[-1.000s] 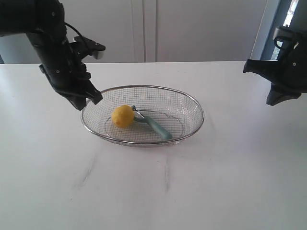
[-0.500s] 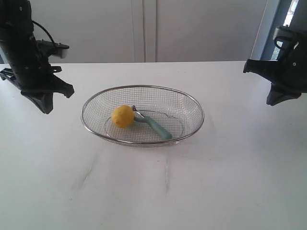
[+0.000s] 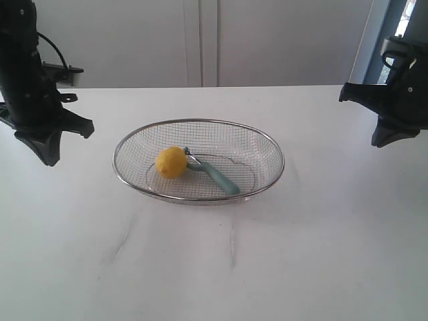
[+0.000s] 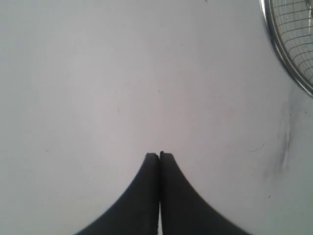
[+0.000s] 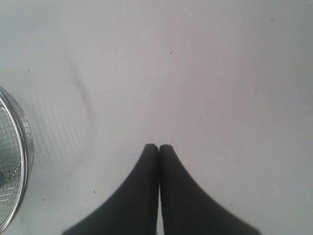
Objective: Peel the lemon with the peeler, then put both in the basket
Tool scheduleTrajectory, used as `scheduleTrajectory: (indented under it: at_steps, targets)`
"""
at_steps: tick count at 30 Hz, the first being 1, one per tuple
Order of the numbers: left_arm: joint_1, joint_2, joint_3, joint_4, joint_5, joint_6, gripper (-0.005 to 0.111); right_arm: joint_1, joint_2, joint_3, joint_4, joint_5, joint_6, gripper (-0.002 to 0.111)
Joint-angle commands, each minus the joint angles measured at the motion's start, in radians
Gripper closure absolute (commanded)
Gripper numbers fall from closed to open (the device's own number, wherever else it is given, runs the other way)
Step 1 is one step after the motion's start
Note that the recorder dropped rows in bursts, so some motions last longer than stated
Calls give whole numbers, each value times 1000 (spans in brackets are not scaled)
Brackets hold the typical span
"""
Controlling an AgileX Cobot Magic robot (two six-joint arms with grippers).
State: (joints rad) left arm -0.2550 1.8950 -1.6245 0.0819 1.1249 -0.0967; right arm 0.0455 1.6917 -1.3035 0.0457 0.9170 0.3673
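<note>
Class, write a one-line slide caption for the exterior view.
Lemon and peeler lie in the basket; left gripper and right gripper hang shut and empty beside it.

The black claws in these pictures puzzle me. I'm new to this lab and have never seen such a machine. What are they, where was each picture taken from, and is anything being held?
They are the ends of two robot arms. The wide picture comes from a camera set apart from the arms. It shows the left hand at the left and the right hand at the right, both above a white table. The other two pictures come from cameras on the arms' wrists, each looking past its hand at the table. The dark wedge in each is that hand's two fingers pressed together, so both hands are shut and hold nothing. On the table between them stands a wire basket. In it lie a yellow lemon and a green-handled peeler, with its metal head right by the lemon.
</note>
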Motion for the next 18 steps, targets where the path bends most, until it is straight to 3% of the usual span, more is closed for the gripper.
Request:
scheduleTrajectory:
  at_steps: [1, 6, 18]
  targets:
    - [5, -13, -5, 39, 55, -47, 107, -6, -8, -2, -3, -7, 5, 108]
    - [5, -31, -5, 132, 55, -170, 107, -6, -8, -2, -3, -7, 5, 108]
    - [5, -101, 70, 131, 96, -151, 107, -6, -8, -2, -3, -7, 5, 108]
